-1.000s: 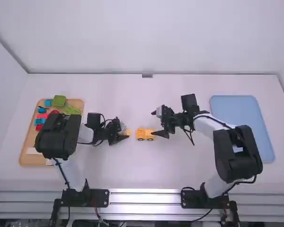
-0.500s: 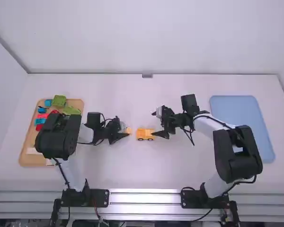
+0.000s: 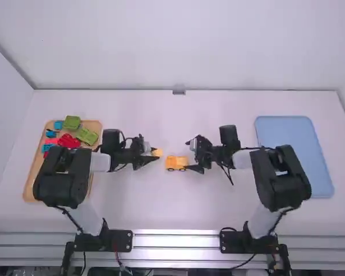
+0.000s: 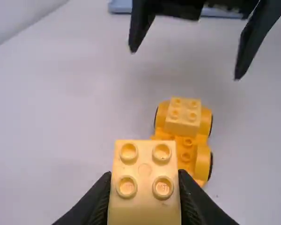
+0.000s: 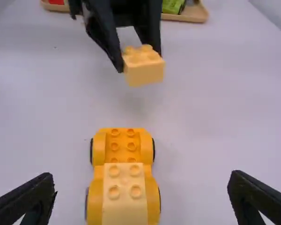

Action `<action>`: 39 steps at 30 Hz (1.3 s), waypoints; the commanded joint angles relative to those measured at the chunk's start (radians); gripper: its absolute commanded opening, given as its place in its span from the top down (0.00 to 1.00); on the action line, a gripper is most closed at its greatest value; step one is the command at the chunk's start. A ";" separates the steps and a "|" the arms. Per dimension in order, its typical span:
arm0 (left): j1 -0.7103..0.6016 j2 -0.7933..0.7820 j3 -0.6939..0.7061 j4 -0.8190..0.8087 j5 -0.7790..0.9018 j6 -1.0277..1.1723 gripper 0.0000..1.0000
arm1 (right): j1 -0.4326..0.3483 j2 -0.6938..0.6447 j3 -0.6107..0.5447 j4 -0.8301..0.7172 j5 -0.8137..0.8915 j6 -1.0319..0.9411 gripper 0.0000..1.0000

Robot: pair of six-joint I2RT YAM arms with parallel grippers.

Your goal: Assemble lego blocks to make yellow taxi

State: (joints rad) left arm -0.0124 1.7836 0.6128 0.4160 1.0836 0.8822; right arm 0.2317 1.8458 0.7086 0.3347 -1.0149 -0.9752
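the white table (image 3: 178,207) is lying under both my grippers. the blue tray (image 3: 284,129) is sitting out past my right gripper (image 5: 141,180), well apart from its fingertips, and the wooden tray (image 3: 94,125) is waiting on the far side of my left gripper (image 4: 144,187), holding loose pieces such as a green block (image 3: 72,122). my right fingers are standing spread, closing on nothing, with the yellow wheeled base (image 5: 114,145) resting on the table just ahead of them. a pale yellow block (image 5: 124,206) is riding on the base's end nearer that gripper; bare studs are facing my left. my left fingers are pinching the four-studded block (image 4: 144,211) above the table, just beside the base.

i am judging that this one is going onto those bare studs. if i am lowering it skewed, the studs will be catching an edge and the block will be twisting in my pinch. with my right fingers gripping nothing, a push could be rolling the base away on its wheels. my grippers, working this close, could also be knocking together.
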 commanded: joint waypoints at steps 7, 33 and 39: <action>-0.068 -0.011 0.086 -0.117 0.036 0.058 0.82 | -0.002 0.192 -0.013 0.194 -0.088 0.108 0.02; -0.158 0.000 0.119 -0.226 -0.132 0.118 0.98 | 0.127 0.243 0.032 0.227 0.104 0.153 0.01; -0.158 0.000 0.119 -0.225 -0.132 0.117 0.98 | 0.126 0.243 0.032 0.226 0.097 0.134 0.08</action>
State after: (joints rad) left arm -0.1658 1.7836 0.7208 0.1940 0.9371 0.9894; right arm 0.3599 2.0739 0.7254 0.5625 -0.9146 -0.8436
